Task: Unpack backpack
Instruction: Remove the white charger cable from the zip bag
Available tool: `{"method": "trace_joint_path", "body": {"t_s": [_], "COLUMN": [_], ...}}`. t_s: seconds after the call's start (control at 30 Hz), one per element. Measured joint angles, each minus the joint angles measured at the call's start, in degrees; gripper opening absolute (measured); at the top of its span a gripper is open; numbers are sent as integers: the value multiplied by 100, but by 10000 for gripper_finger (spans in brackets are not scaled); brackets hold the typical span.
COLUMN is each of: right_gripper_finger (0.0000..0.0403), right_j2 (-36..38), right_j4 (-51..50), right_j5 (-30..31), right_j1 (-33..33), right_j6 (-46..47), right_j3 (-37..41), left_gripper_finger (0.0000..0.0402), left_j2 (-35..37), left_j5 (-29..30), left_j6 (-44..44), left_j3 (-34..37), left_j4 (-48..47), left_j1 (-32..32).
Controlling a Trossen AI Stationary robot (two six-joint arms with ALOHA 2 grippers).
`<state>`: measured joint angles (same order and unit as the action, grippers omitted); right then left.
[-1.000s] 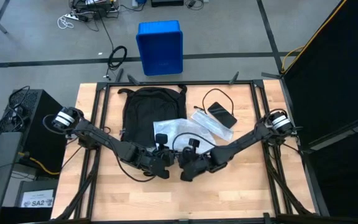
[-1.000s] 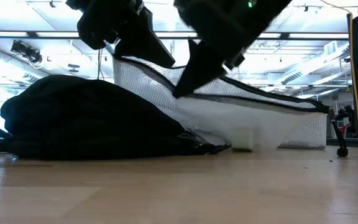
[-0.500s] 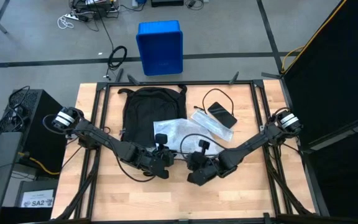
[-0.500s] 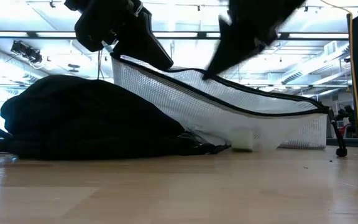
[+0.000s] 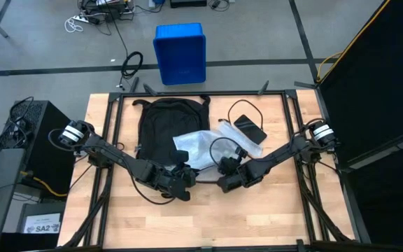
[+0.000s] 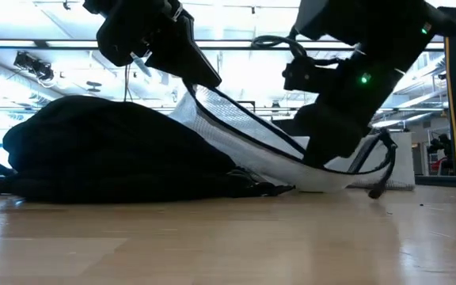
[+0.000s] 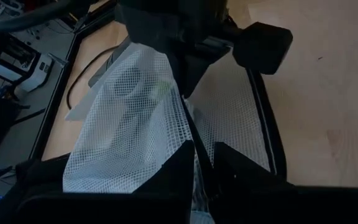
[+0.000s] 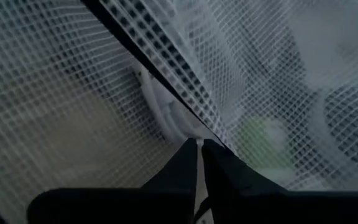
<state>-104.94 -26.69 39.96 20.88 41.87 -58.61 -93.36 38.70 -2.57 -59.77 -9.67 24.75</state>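
Inspector: Where is the backpack (image 5: 168,126) sitting?

Operator: It is lying flat toward the worktop's (image 5: 271,217) far edge, left of centre. I am holding the white mesh pouch (image 5: 200,148) beside it, off the backpack, with both claws, probably so it comes clear.

Inspector: Claw states?

Operator: The left claw (image 7: 199,163) is clenching the pouch's black-trimmed edge. The right claw (image 8: 199,155) is pinching the same trim farther along.

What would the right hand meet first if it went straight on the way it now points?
Most likely the white mesh pouch: it fills the right wrist view directly ahead of the right hand, whose fingers already pinch the pouch's dark edge.
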Motion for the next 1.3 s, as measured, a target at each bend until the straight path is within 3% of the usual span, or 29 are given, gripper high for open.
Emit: {"method": "trace_joint_path", "body": {"t_s": [0.17,0.37,0.57,0.73,0.9,1.0,1.13,1.3], "right_gripper_finger": [28,82,141,165,148,110,27,23], "right_j2": [-3,-3,-3,-72,-323,-429,-358,-17], "right_j4": [500,1276,1245,1313,1347,1353,1314,1073], "right_j5": [-233,-270,-302,-1245,-2146,-2209,-2216,-2229], "right_j1": [38,106,-376,-991,-1346,-1380,-1261,-963], "right_j6": [-593,-1344,-1502,-1418,-1350,-1431,-1691,-1859], "right_j3": [25,25,25,21,11,1,-29,-176], "left_gripper_finger": [35,35,35,35,35,35,35,35], "left_j2": [0,0,0,0,0,0,0,0], "left_j5": [0,1,2,2,1,2,0,0], "left_j6": [-2,-7,7,17,22,24,24,24], "left_j3": [0,0,0,0,2,4,4,4], "left_j4": [-13,-10,26,53,32,8,-44,-58], "left_j1": [0,0,-2,-2,-2,-2,-2,-2]}}
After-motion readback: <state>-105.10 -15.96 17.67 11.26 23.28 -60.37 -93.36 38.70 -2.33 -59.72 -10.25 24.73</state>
